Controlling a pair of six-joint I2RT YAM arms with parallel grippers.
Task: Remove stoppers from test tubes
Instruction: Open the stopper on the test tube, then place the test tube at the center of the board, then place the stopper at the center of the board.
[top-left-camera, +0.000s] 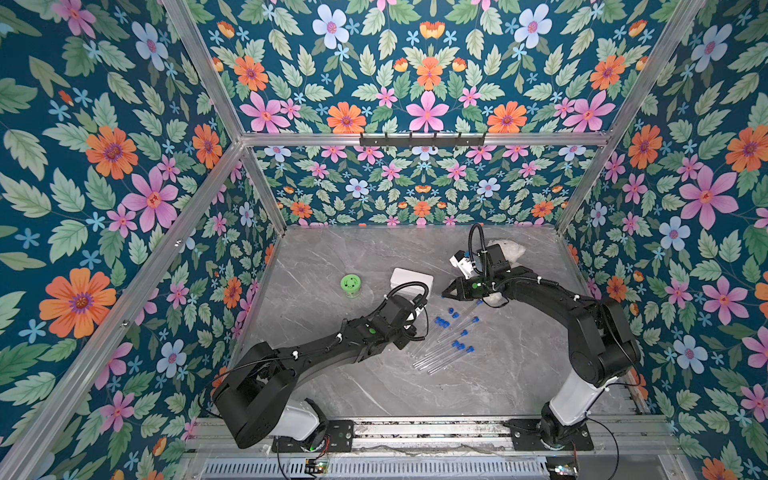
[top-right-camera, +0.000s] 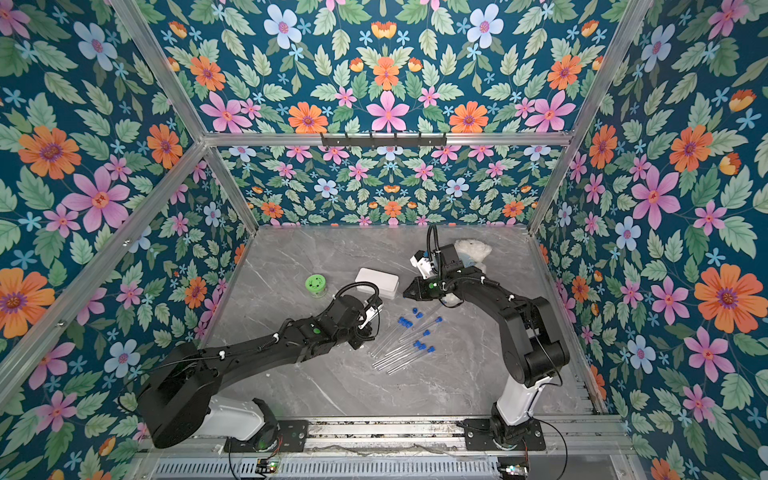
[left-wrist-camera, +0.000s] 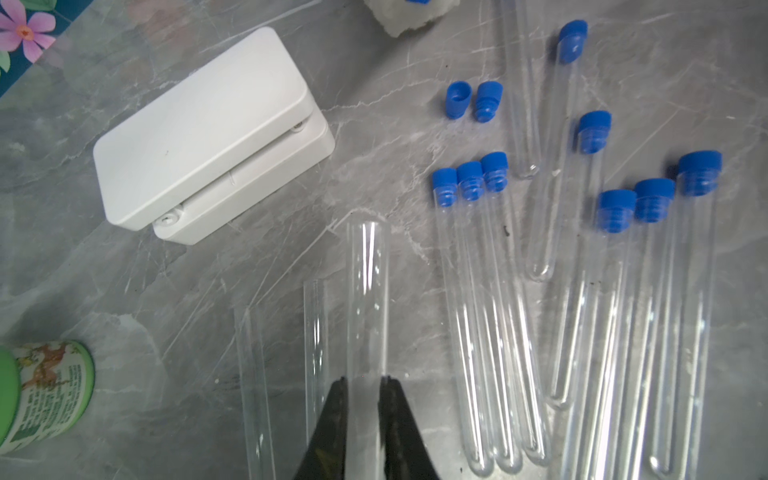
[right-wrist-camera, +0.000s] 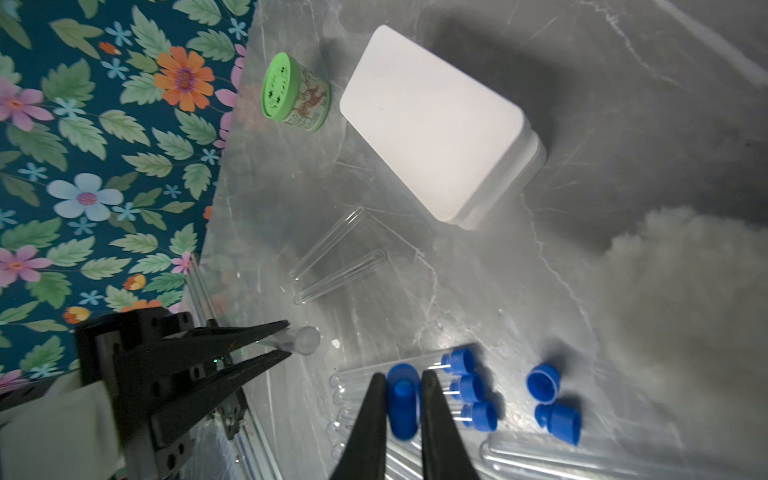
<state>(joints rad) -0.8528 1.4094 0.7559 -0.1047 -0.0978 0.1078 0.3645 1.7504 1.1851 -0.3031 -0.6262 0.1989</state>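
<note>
Blue stopper (right-wrist-camera: 401, 399) is clenched in the right claw (right-wrist-camera: 401, 376), clear of any tube, over the tube pile on the near side of the white box (right-wrist-camera: 436, 124). Left claw (left-wrist-camera: 365, 379) is clamped on an uncapped test tube (left-wrist-camera: 368, 291), mouth pointing toward the box; it looks raised off the tabletop (left-wrist-camera: 124, 291).

Two more open tubes (left-wrist-camera: 314, 332) lie flat just short of the box. Two loose stoppers (left-wrist-camera: 458, 99) sit near the box's corner on the right-arm side. Capped tubes (left-wrist-camera: 469, 183) are fanned out farther from the box, and most of the pile is still plugged.

My read: the pull on this tube is done, so this is the set-down step. Next:
- Right claw drops the stopper by the loose pair, away from the glass.
- Left claw lays its tube low beside the open ones, since round glass will likely roll.
- Then pick a capped tube.
</note>
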